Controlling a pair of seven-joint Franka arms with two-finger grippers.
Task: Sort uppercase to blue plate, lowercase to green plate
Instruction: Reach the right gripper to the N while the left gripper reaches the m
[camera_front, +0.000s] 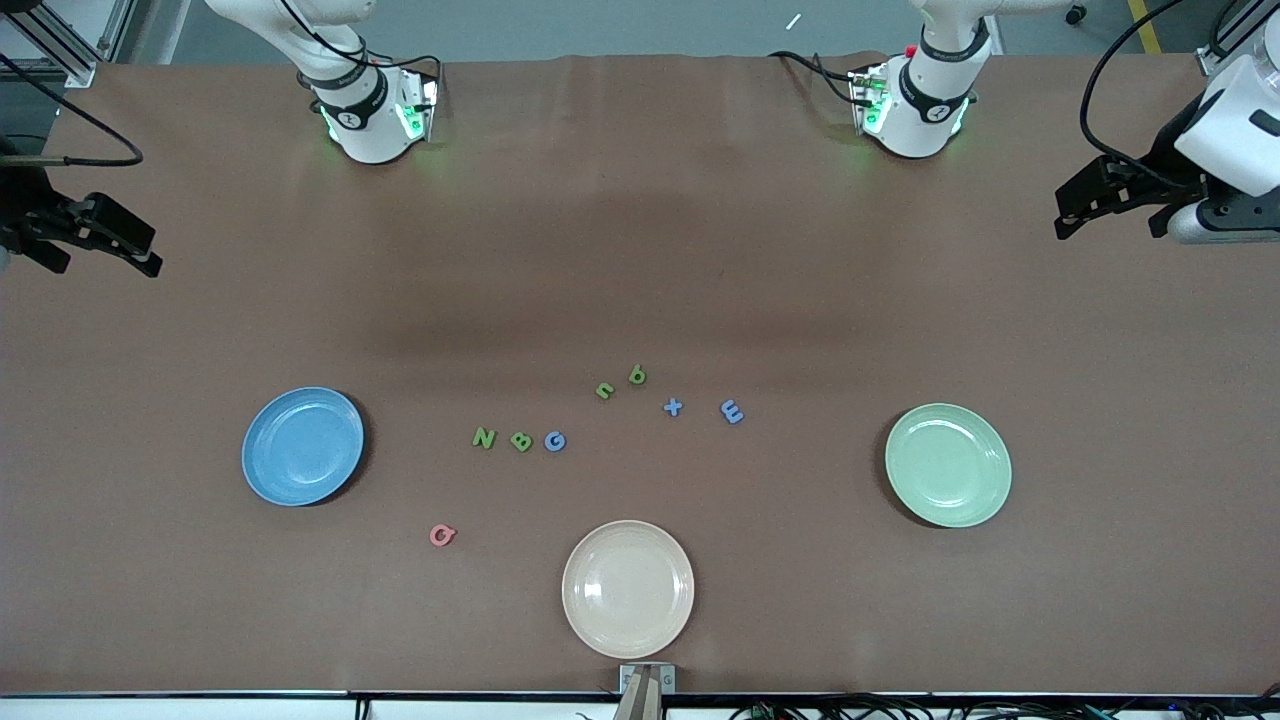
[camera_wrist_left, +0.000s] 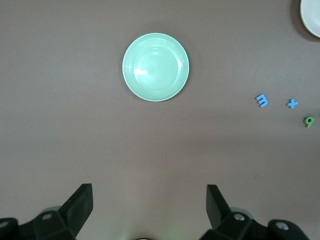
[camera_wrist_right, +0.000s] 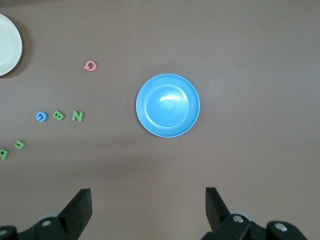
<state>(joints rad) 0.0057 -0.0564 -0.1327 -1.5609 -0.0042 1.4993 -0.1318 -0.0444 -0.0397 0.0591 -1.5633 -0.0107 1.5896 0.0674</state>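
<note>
Uppercase and lowercase letters all lie loose on the table, and you hold nothing.
Your left gripper (camera_wrist_left: 147, 205) hangs with jaws spread, the green plate (camera_wrist_left: 156, 67) straight out ahead of them and bare. Your right gripper (camera_wrist_right: 147, 205), jaws spread too, faces the bare blue plate (camera_wrist_right: 168, 105). Green N (camera_front: 484, 438), green B (camera_front: 521, 441), blue G (camera_front: 555, 441) sit between the plates.

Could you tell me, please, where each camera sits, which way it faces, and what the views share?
Front view: high across the table, facing both arm bases; left tool and right tool wait, open, at the table's ends.
Left wrist view: looks down past its open tool at the round pale-green plate.
Right wrist view: looks down past its open tool at the round light-blue plate.
Shared: both wrist views catch the beige plate and small green foam b.
</note>
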